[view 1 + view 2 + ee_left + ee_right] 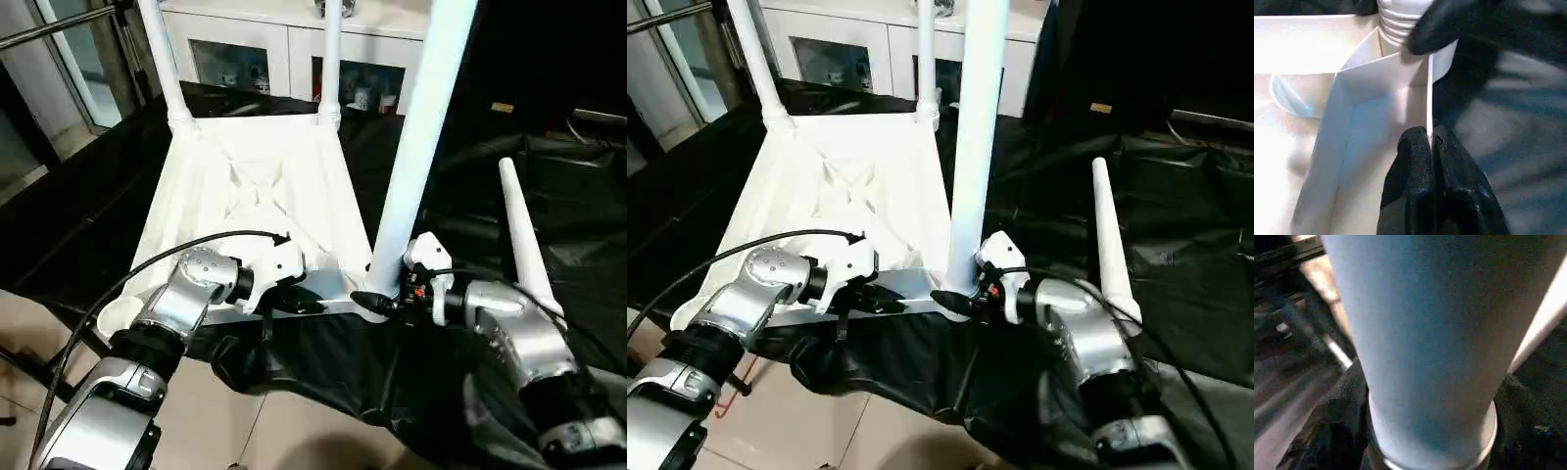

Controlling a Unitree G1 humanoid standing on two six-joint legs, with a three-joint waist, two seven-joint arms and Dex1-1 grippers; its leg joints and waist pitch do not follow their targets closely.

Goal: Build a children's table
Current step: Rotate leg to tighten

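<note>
Tabletop [255, 196] white, inverted on the black-draped desk [549, 196], ribbed underside up. Two legs [165, 69] seated upright in the far corner sockets; third leg [416, 147] upright at the near right corner, threaded base visible at the socket. Fourth leg [527, 240] loose on the black cover, right of the tabletop. Near left socket [118, 315] open. Left tool [1429, 147] clenched on the tabletop's thin near rim. Right tool [377, 302] at the third leg's base, grip cannot tell

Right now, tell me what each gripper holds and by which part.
Left gripper pinches the tabletop's near rim wall. Right gripper grips the upright leg at its base, by the near right socket.
</note>
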